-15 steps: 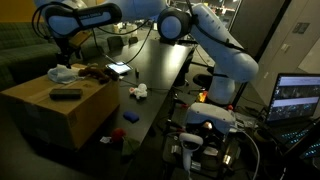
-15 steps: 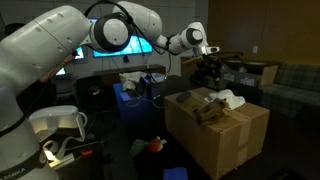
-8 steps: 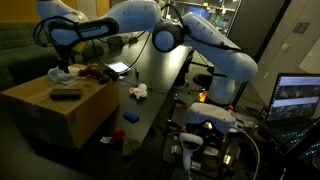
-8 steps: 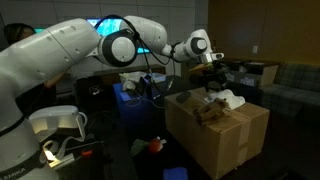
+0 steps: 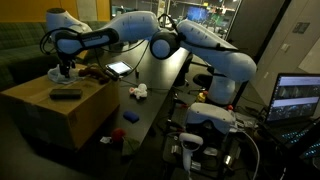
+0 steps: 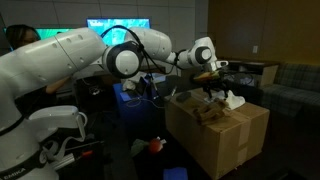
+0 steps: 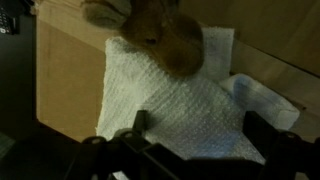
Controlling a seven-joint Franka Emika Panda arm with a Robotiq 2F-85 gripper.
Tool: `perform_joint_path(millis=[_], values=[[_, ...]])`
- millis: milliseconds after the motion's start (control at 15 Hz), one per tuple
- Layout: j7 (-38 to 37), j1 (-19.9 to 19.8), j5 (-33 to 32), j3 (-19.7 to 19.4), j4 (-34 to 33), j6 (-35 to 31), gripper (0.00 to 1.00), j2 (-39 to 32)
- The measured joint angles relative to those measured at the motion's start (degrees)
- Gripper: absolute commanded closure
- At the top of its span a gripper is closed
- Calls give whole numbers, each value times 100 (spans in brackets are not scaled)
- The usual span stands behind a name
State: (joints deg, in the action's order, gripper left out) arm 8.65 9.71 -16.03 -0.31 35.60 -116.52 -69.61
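Observation:
My gripper (image 7: 198, 130) is open, its two dark fingers straddling a white textured cloth (image 7: 170, 105) just below them. The cloth lies on a cardboard box (image 7: 65, 80), with a brown plush toy (image 7: 155, 35) resting on its far edge. In both exterior views the gripper (image 5: 64, 66) (image 6: 212, 86) hangs low over the box top (image 5: 40, 105) (image 6: 225, 135), right above the white cloth (image 5: 57, 75) (image 6: 233, 100). The brown plush (image 5: 95, 71) (image 6: 210, 110) lies beside it. I cannot tell whether the fingers touch the cloth.
A black flat object (image 5: 66, 94) lies on the box. The dark table (image 5: 160, 85) carries a lit tablet (image 5: 118, 68), a white crumpled item (image 5: 139, 91), a blue piece (image 5: 131, 116) and a red piece (image 5: 118, 134). A laptop (image 5: 300, 98) stands at right. A plaid sofa (image 6: 130, 100) sits behind the box.
The arm has come down a little over the box; the gripper moved slightly sideways and down toward the white cloth.

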Motion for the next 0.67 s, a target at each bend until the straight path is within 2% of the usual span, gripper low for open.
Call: perform_joint_path(millis=[200, 267, 400, 667], values=[[74, -62, 20, 61, -112, -35, 0, -177], [100, -79, 36, 80, -152, -36, 20, -231], [151, -99, 68, 100, -217, -36, 32, -293], [277, -101, 84, 151, -320, -26, 65, -312]])
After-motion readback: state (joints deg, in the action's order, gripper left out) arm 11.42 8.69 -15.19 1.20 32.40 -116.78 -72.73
